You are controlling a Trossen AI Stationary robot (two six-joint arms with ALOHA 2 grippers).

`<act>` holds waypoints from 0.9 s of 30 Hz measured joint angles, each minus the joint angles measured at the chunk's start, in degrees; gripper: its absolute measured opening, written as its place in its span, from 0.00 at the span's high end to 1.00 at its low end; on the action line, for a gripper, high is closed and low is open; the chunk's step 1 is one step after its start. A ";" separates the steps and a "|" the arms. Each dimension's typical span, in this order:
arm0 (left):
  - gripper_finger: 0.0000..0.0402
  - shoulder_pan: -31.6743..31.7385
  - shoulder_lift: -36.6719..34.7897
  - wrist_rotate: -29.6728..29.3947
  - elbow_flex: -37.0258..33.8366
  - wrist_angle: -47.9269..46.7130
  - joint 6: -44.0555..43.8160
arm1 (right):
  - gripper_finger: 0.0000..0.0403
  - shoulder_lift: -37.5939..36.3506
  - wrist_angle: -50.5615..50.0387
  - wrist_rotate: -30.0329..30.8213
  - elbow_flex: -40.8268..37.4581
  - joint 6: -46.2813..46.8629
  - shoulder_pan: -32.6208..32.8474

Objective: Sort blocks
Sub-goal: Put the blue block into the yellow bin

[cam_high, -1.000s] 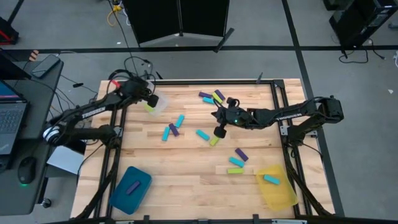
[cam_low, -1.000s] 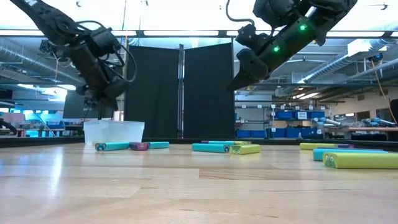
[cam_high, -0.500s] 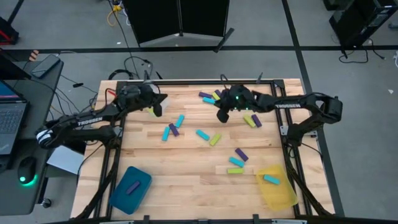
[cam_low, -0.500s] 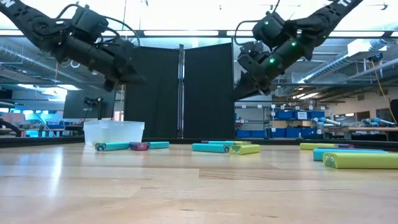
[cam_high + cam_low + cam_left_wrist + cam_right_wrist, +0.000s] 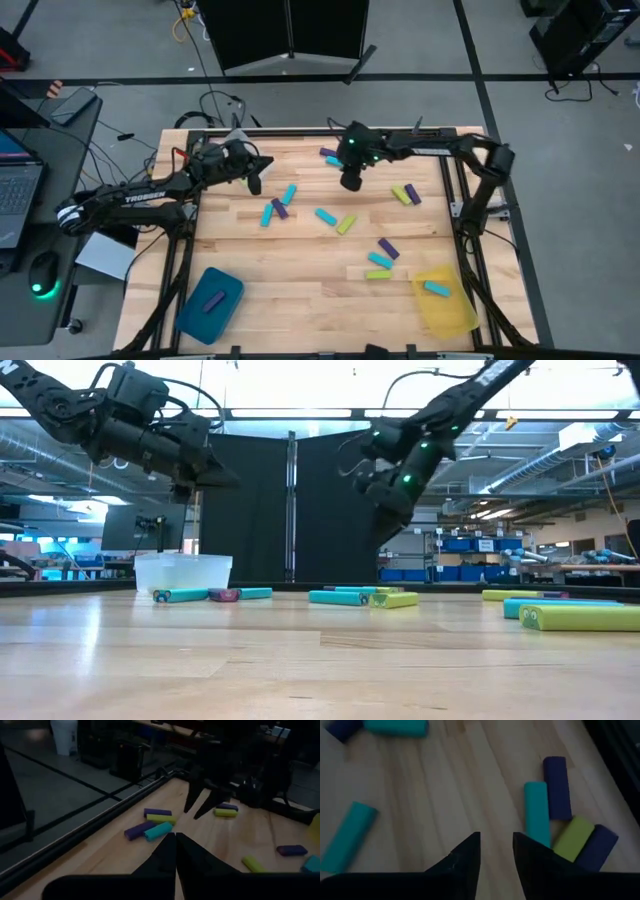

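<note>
Cyan, purple and yellow-green blocks lie scattered on the wooden table. A cluster of them [image 5: 335, 155] lies near the far edge, made up of a cyan block [image 5: 536, 812], two purple ones [image 5: 556, 785] and a yellow-green one [image 5: 572, 837]. My right gripper [image 5: 350, 181] hangs open just above the table beside that cluster, pointing steeply down, with nothing between its fingers [image 5: 496, 842]. My left gripper [image 5: 256, 180] is shut and empty. It is held about level above the far left part of the table, near the clear tray [image 5: 183, 572].
A teal tray [image 5: 210, 303] with one purple block stands at the near left. A yellow tray [image 5: 445, 300] with one cyan block stands at the near right. More loose blocks lie mid-table [image 5: 279, 207] and toward the right [image 5: 380, 261]. A metal frame [image 5: 450, 190] edges the table.
My right gripper has swung from the table's middle toward the far edge and now hangs beside the far cluster of blocks. My left gripper, which pointed down over the clear tray, has tipped up to about level and drawn a little away from the tray.
</note>
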 joint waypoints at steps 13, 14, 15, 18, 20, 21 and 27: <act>0.95 -0.11 0.00 -0.01 0.00 -0.53 1.81 | 0.52 15.19 -16.09 2.54 18.86 -5.47 -2.76; 0.95 -0.11 0.00 -0.02 0.00 -0.62 1.80 | 0.51 15.84 -16.36 3.44 19.44 -5.63 -2.77; 0.95 -0.11 0.00 -0.02 0.00 -0.87 1.80 | 0.49 16.41 -16.73 4.31 19.85 -5.78 -2.77; 0.95 -0.11 0.00 -0.02 0.00 -1.78 1.80 | 0.47 17.86 -17.45 6.27 20.56 -6.57 -3.06; 0.95 -0.11 0.00 -0.02 0.00 -1.90 1.81 | 0.46 18.56 -17.51 6.97 20.56 -6.63 -3.27; 0.95 -0.11 0.00 -0.02 0.00 -1.93 1.81 | 0.46 18.74 -17.39 7.12 20.56 -6.69 -3.50; 0.95 -0.11 0.00 -0.02 0.00 -1.92 1.81 | 0.47 18.81 -17.43 5.73 20.43 -7.02 -4.05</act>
